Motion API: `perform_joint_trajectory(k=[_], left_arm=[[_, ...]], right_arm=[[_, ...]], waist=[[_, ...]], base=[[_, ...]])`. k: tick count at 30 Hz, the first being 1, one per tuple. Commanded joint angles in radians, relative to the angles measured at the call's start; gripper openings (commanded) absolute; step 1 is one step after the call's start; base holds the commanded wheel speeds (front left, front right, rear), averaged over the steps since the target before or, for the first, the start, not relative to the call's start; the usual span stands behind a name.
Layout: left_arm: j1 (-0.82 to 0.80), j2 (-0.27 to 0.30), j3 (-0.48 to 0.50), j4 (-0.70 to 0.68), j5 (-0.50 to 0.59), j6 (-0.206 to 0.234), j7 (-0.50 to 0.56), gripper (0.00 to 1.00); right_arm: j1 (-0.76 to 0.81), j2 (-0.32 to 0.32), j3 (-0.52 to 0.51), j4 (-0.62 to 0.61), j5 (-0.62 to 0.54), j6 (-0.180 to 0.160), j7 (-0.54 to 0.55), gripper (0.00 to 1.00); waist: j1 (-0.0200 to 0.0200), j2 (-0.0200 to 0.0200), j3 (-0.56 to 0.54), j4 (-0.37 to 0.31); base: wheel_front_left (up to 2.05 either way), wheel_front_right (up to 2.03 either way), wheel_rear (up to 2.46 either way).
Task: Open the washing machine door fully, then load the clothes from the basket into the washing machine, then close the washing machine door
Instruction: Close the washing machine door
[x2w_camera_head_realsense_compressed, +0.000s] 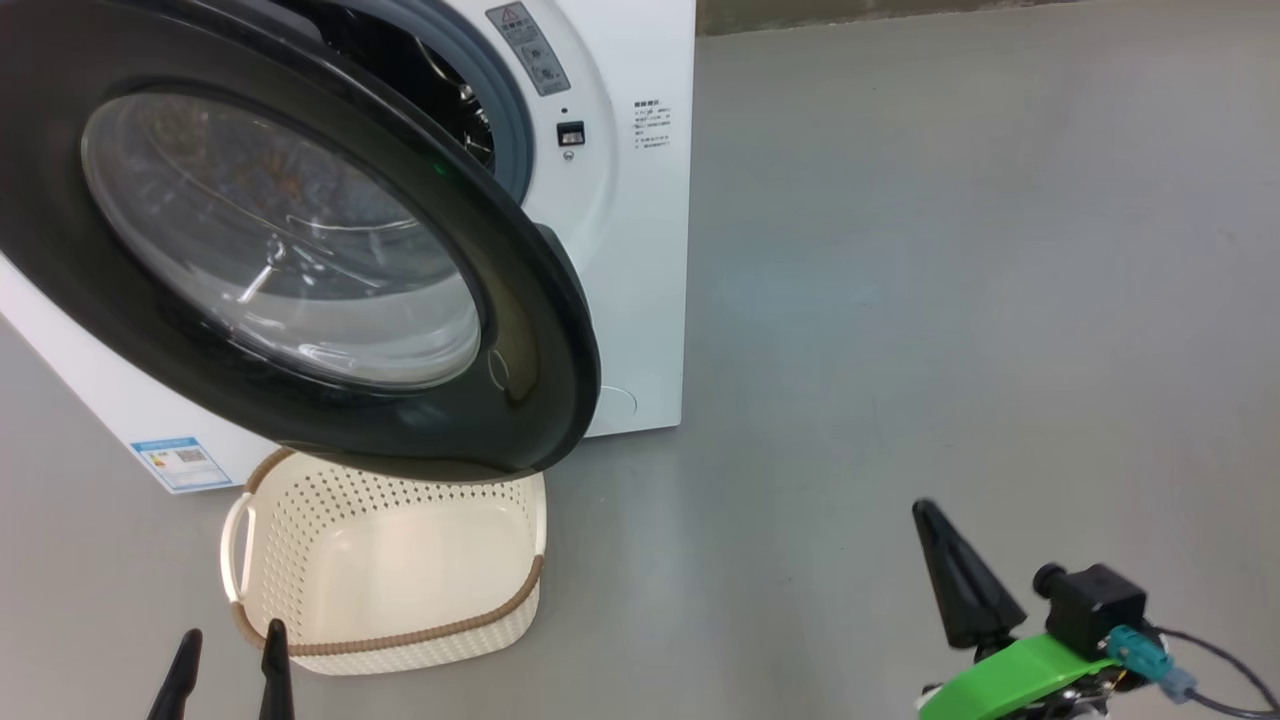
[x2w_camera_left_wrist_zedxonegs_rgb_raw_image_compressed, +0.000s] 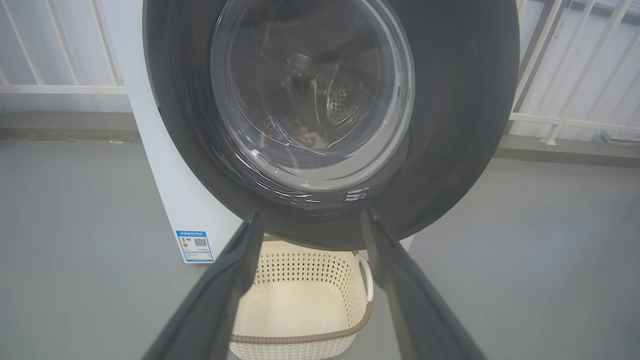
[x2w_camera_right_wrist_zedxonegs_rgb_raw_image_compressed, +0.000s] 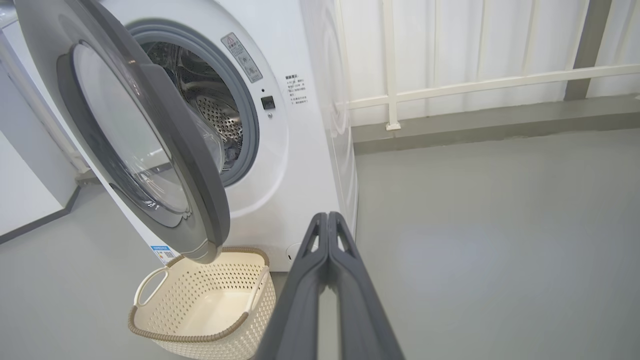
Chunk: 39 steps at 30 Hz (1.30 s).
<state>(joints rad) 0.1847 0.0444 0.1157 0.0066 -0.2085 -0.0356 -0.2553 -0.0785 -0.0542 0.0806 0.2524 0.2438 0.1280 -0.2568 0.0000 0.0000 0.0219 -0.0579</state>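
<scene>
Right hand (x2w_camera_right_wrist_zedxonegs_rgb_raw_image_compressed: 328, 215) closed and empty

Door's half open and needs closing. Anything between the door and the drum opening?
Nothing visible. In the right wrist view, the part of the gap that shows between the washing machine door and the gasket is bare, with no cloth hanging over the lip. The basket sits under the door's lower edge, seemingly below its swing.

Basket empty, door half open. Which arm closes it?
Likely right: right gripper is shut into one pusher, on the washing machine door's free-edge side. Left gripper is open, by the basket.
</scene>
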Motion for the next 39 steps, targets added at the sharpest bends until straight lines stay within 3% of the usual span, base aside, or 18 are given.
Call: perform_joint_trajectory(k=[1,9,14,20,26,32,39], left_arm=[[-0.018,0.006,0.034,-0.032,-0.004,0.009,-0.006,1.0],[-0.025,0.006,0.037,-0.057,0.004,0.023,-0.006,1.0],[-0.038,0.006,0.021,-0.056,-0.003,0.022,-0.006,1.0],[-0.05,0.006,0.011,-0.06,-0.012,0.031,-0.006,1.0],[-0.063,0.006,0.002,-0.069,-0.025,0.033,-0.006,1.0],[-0.087,0.006,-0.032,-0.078,-0.041,0.034,-0.006,1.0],[-0.131,0.006,-0.088,-0.098,-0.063,0.042,-0.006,1.0]], right_arm=[[-0.008,0.004,0.018,-0.053,0.013,0.003,-0.005,0.0],[-0.037,-0.005,0.072,-0.327,0.09,0.003,-0.005,0.0],[-0.073,-0.05,0.15,-0.507,0.122,0.003,-0.005,0.0],[-0.124,-0.111,0.273,-0.613,0.154,0.003,-0.005,0.0],[-0.195,-0.183,0.416,-0.615,0.16,0.003,-0.005,0.0],[-0.245,-0.238,0.524,-0.538,0.171,0.003,-0.005,0.0],[-0.286,-0.273,0.563,-0.415,0.172,0.003,-0.005,0.0]], waist=[[0.0,0.0,0.001,0.001],[0.0,0.0,0.015,0.014],[0.0,0.0,0.032,0.042],[0.0,0.0,0.054,0.085],[0.0,0.0,0.081,0.158],[0.0,0.0,0.116,0.241],[0.0,0.0,0.185,0.327]], base=[[0.0,0.0,0.0],[0.0,0.0,0.0],[0.0,0.0,0.0],[0.0,0.0,0.0],[0.0,0.0,0.0],[0.0,0.0,0.0],[0.0,0.0,0.0]])
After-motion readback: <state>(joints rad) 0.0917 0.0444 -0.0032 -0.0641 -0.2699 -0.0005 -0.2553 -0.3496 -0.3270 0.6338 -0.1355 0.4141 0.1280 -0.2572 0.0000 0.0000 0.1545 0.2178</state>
